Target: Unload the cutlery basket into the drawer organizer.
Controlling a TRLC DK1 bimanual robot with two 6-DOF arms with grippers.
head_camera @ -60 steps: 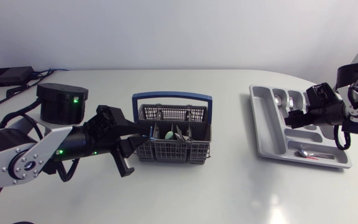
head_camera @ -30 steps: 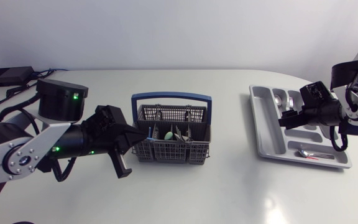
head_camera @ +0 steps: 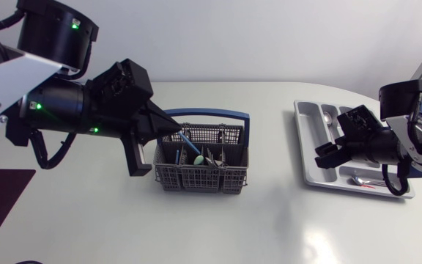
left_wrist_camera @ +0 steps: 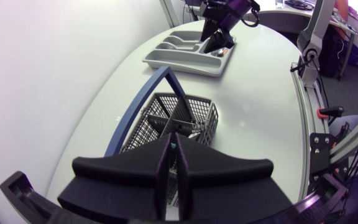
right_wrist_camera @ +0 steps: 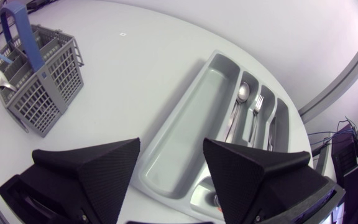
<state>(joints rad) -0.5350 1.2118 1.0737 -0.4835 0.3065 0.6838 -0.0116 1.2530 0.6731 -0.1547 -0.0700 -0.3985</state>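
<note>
Head view: left gripper (head_camera: 171, 129) hangs over cutlery basket (head_camera: 196, 180), clenched on a thin blue handle (head_camera: 187, 144) that slants from the gripper down into a basket compartment. Drawer organizer (head_camera: 311, 147) lies well apart on the worktop (head_camera: 269, 220), beyond the basket from that arm. Right gripper (right_wrist_camera: 171, 142) is released and empty over the organizer. It's the nearer arm, but left has the piece.

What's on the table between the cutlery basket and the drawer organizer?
Nothing. In the head view the stretch of table between the cutlery basket and the drawer organizer is bare, and the right wrist view agrees.
</note>
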